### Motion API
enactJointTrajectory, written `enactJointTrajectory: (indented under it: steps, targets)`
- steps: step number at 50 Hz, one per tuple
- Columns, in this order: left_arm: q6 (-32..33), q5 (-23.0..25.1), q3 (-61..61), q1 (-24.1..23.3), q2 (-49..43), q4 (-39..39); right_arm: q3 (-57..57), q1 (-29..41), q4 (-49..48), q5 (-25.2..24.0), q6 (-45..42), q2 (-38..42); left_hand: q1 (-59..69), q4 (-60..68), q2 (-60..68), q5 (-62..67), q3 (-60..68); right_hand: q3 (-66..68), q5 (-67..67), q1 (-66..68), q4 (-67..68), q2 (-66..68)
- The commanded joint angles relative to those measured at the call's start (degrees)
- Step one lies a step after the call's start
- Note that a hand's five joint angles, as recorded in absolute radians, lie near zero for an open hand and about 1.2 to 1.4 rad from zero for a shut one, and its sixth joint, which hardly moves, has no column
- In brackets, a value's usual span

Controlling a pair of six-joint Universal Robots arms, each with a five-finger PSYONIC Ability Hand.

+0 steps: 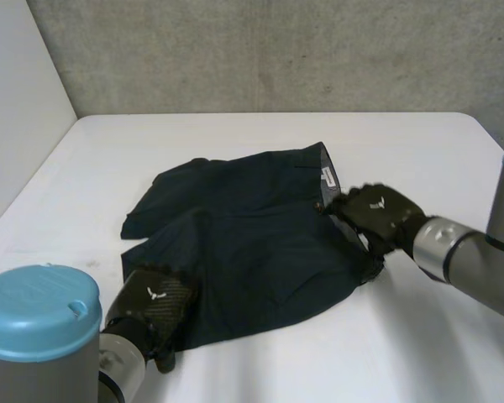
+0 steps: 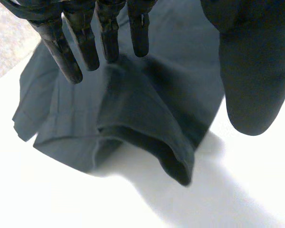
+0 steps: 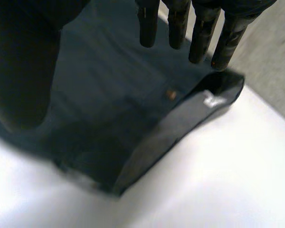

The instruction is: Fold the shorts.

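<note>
Shorts [image 1: 244, 231] under straight-fingered left robot hand [image 1: 151, 306]

The shorts [image 1: 252, 243] cover the middle of the white surface [image 1: 420, 143], with bare room all round them, widest at the right. The left robot hand [image 1: 151, 306] blocks the near leg hem and the right robot hand [image 1: 378, 217] the waistband. The hem fold [image 2: 175, 161] seems to stand slightly off the surface.

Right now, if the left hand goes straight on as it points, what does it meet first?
Likely the shorts: the left hand points its fingers at the cloth near a leg hem; gap unclear.
</note>
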Motion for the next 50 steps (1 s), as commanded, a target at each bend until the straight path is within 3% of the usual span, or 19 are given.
enactJointTrajectory:
  steps: [1, 7, 28, 32, 34, 35, 41, 50]
  targets:
    - [0.08, -2.48, -1.38, -0.50, -2.93, 2.61, 7.23, -3.89, -6.27, -1.51, -8.30, 1.15, 4.63, 4.49, 4.69, 4.57, 4.83, 12.95, 12.27, 14.94, 13.04, 12.91]
    - [0.08, -3.10, -1.38, -0.50, -3.81, 2.96, 8.82, -4.42, -14.01, -1.60, -7.96, 3.43, 5.64, 5.51, 5.70, 5.58, 5.84, 18.33, 17.66, 20.32, 18.43, 18.29]
    - [0.17, -3.28, -1.30, 0.12, -6.01, 4.81, 7.85, -3.81, -15.25, -3.36, -2.07, 5.90, 12.37, 12.23, 12.42, 12.30, 12.56, 22.04, 21.36, 24.03, 22.13, 22.00]
    - [0.26, -3.28, -1.30, 0.65, -6.09, 6.12, 7.50, -3.72, -16.30, -3.36, -1.89, 6.68, 14.39, 14.25, 14.44, 14.32, 14.58, 41.50, 40.83, 43.49, 41.60, 41.46]
    - [0.43, -3.28, -1.21, 0.65, -6.09, 6.74, 7.06, -3.63, -17.01, -3.27, -1.89, 7.74, 16.91, 16.77, 16.96, 16.84, 17.10, 63.67, 63.00, 65.66, 63.77, 63.63]
    - [0.43, -3.28, -1.21, 0.65, -6.09, 6.92, 6.80, -3.63, -17.01, -3.27, -1.89, 8.09, 17.58, 17.44, 17.64, 17.52, 17.78, 66.36, 65.69, 68.35, 66.46, 66.32]
    - [0.78, -3.37, -1.21, 0.82, -6.18, 7.80, 5.83, -2.40, -16.48, -2.30, -1.80, 8.62, 21.78, 21.64, 21.83, 21.72, 21.98, 66.39, 65.72, 68.38, 66.49, 66.35]
    - [0.96, -3.19, -1.38, 2.49, -6.09, 7.53, 5.30, -2.05, -11.48, 2.35, 4.52, 5.29, 45.68, 45.54, 45.73, 45.62, 45.88, 66.39, 65.72, 68.38, 66.49, 66.35]
